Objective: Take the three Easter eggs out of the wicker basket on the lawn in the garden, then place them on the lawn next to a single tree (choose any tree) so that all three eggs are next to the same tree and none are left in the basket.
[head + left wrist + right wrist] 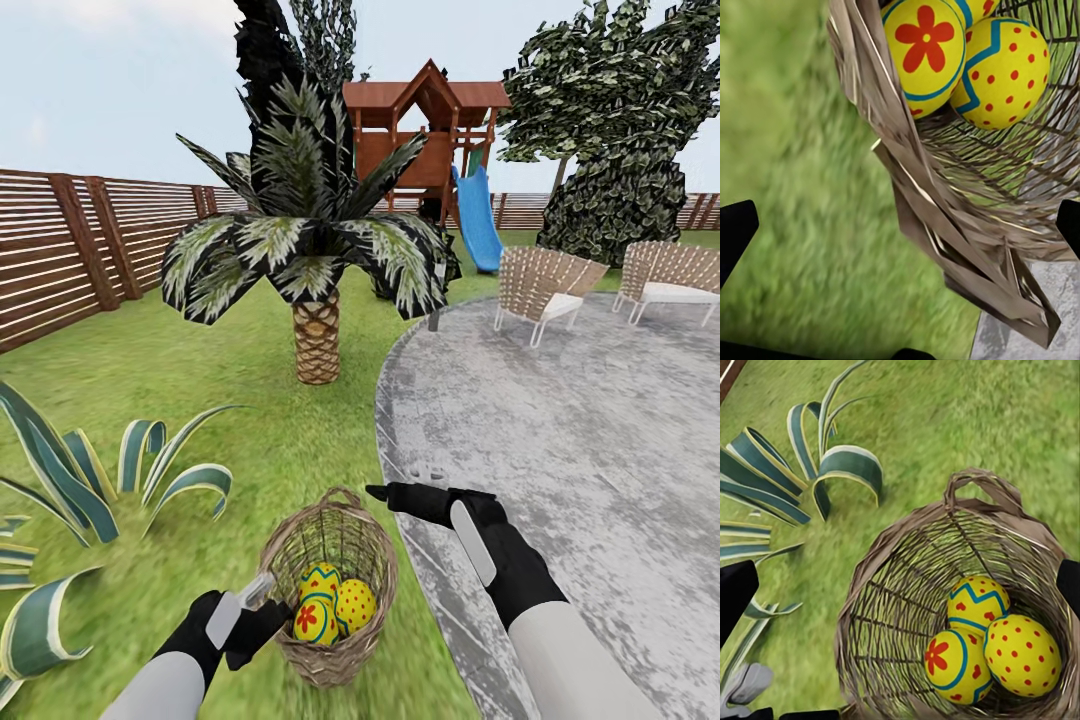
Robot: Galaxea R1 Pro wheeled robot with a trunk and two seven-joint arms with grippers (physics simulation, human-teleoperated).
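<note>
Three Easter eggs [330,603] are seen unlifted in the wicker basket [368,548], flanked by the open, empty left end effector [268,600] and right end effector [385,492]; a reach inside is judged next.

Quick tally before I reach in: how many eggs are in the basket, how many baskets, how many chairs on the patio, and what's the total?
Eggs: 3, all in the basket
Basket: 1
Chairs: 2
Total: 6
</note>
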